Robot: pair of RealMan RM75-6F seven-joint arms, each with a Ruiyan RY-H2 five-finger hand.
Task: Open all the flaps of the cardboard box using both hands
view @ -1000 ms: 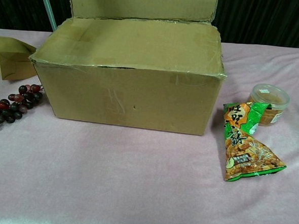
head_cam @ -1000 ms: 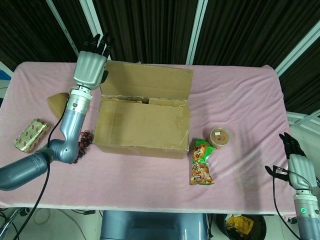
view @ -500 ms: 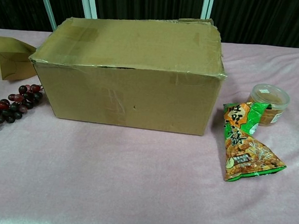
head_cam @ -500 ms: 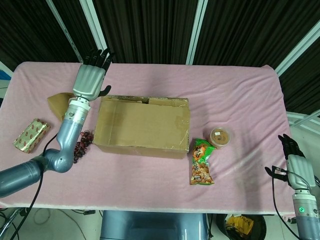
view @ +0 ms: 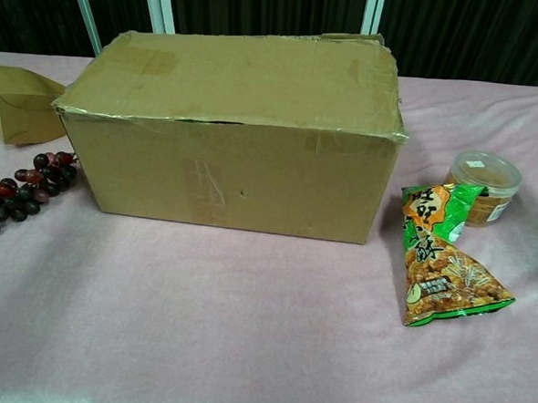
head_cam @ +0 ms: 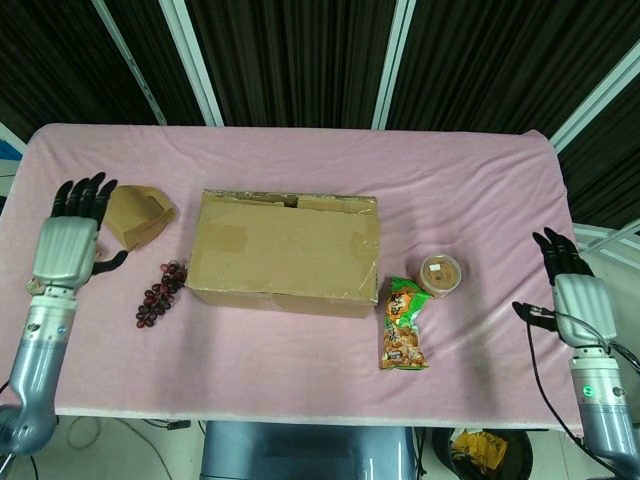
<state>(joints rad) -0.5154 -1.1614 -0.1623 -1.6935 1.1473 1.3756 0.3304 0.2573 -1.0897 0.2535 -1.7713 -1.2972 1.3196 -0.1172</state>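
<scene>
Cardboard box (head_cam: pixel 284 250) flaps lie flat, closed. Left hand (head_cam: pixel 66 244) and right hand (head_cam: pixel 572 291) empty, fingers spread, well apart from it.

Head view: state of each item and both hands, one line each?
cardboard box: flaps down, closed
left hand: open, holding nothing
right hand: open, holding nothing
snack bag: lying flat, sealed
round tub: upright, lid on

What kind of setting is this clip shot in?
Probably a lab or staged test area: a table under pink cloth, black curtains behind, and props like a box and snack bag.
</scene>
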